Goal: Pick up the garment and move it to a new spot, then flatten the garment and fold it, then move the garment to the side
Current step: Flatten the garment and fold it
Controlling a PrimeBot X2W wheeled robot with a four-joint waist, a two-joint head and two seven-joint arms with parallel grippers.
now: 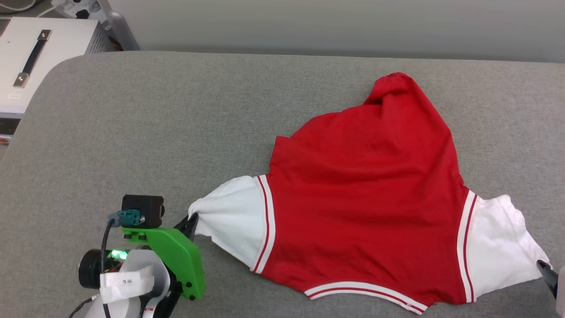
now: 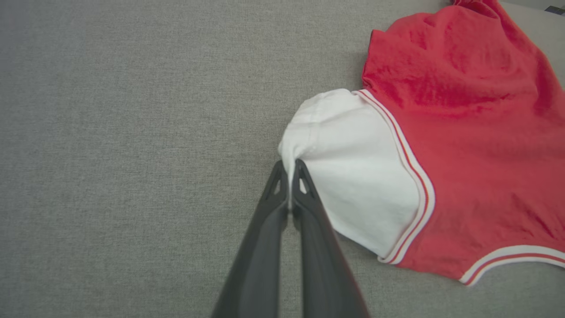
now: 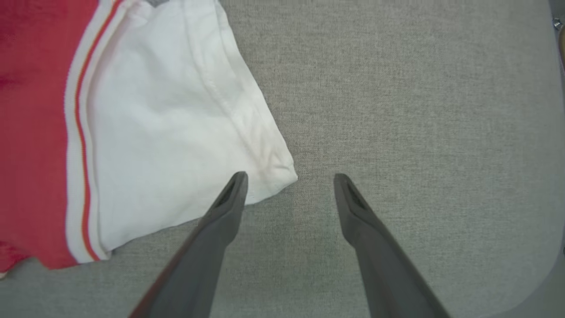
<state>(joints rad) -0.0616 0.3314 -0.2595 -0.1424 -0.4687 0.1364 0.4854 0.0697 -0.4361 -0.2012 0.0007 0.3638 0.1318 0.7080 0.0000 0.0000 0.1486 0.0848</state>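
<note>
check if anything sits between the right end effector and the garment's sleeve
Nothing visible does. The right end effector stands open, and the white sleeve of the garment reaches right up to it on the grey padding.

A grey fabric-covered desk [image 1: 176, 110] (one corner rounded) spreads ahead of the left tool [image 1: 192, 219]. Far beyond it runs a pale wall [image 1: 309, 22], with a white, black-handled case [image 1: 53, 62] off to the tool's left.

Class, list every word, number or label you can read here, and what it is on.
Nothing reads clearly.
White tag beside the green bracket: dark marks, too blurred to read.
Small label on the white case: too small to read.
The garment: no lettering on the side facing up.
</note>
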